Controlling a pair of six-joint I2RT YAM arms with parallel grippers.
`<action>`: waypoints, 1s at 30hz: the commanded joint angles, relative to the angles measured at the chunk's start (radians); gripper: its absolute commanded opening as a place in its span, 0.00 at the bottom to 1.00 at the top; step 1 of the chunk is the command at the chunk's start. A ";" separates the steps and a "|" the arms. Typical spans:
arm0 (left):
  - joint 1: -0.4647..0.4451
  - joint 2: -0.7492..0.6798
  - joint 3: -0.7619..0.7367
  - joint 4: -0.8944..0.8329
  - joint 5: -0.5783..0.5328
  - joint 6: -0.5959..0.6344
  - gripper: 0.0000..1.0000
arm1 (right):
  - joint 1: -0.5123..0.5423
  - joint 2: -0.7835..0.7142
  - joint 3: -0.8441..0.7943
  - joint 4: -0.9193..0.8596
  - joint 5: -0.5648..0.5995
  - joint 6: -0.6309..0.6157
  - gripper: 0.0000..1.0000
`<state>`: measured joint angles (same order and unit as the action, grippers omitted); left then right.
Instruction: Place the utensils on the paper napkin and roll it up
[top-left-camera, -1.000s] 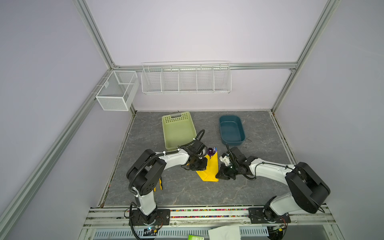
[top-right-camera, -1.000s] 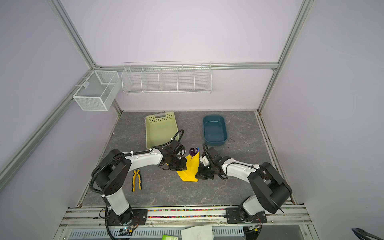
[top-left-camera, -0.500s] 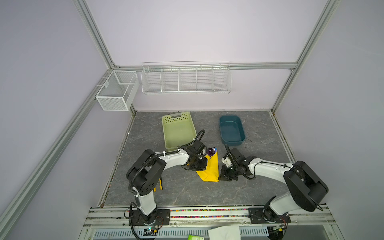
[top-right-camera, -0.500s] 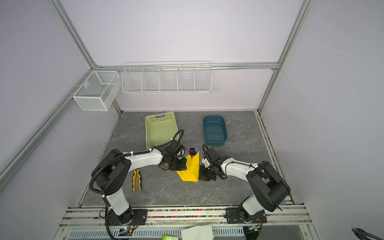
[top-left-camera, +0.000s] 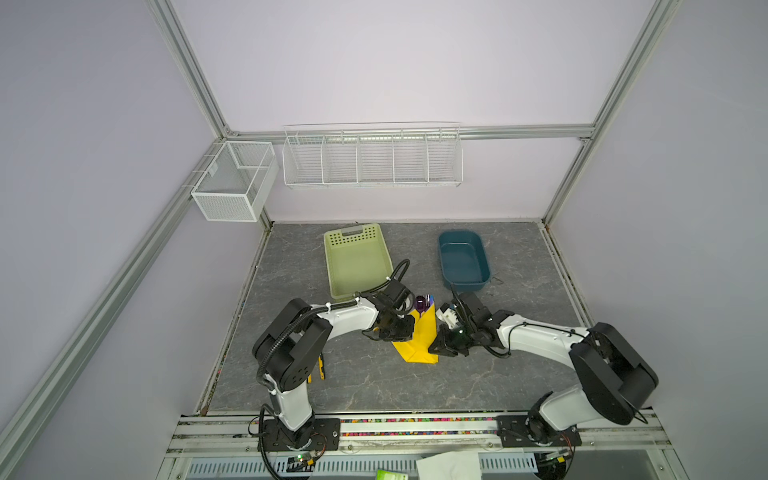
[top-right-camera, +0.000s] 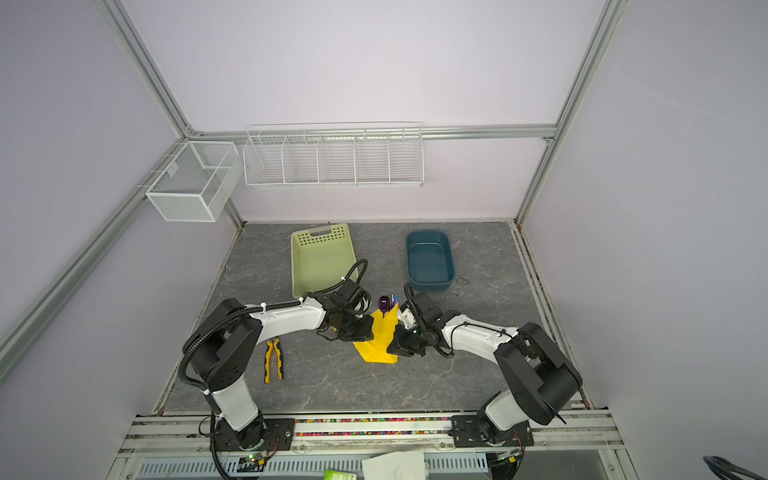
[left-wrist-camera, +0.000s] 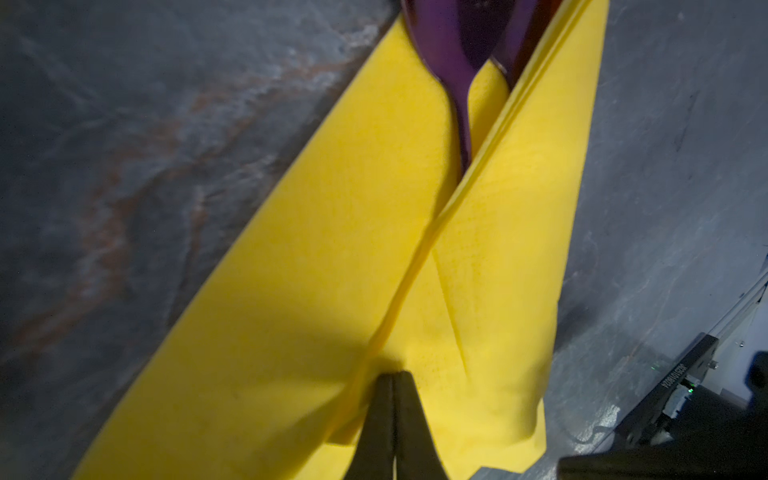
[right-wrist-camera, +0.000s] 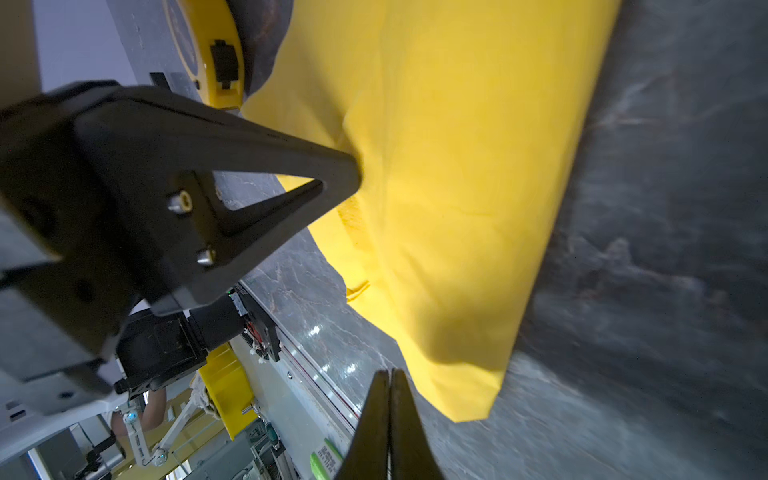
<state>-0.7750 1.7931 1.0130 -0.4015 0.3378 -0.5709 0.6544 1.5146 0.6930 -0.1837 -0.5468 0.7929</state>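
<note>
Yellow thin paper napkin (top-left-camera: 420, 338) folded into a long packet near the middle of the grey marbled surface (top-left-camera: 365, 386), long axis running 12 to 6 o'clock, purplish heads of the slim dark fork and spoon (top-left-camera: 421, 302) poking out at 12. Flanked from both sides: left gripper (left-wrist-camera: 392, 377) clenched, tips pressing the overlapping flap from 9 o'clock; right gripper (right-wrist-camera: 390, 373) clenched on nothing, just beside the packet's 3 o'clock edge, near its 6 o'clock corner. Probably next: rolling across that axis, left nearer.

Overhead stereo; wrist close-ups on napkin (left-wrist-camera: 316, 266)
</note>
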 joint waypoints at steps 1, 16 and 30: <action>-0.006 0.003 -0.011 -0.034 -0.026 0.007 0.00 | 0.002 0.024 -0.023 -0.011 -0.008 0.002 0.07; -0.021 0.000 0.003 -0.029 -0.021 0.025 0.00 | 0.002 0.015 -0.016 -0.116 0.102 -0.023 0.07; -0.030 -0.053 0.042 -0.077 -0.019 0.031 0.00 | 0.001 0.036 -0.015 -0.049 0.061 -0.005 0.07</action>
<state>-0.7990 1.7737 1.0214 -0.4461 0.3298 -0.5591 0.6544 1.5303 0.6830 -0.2459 -0.4751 0.7815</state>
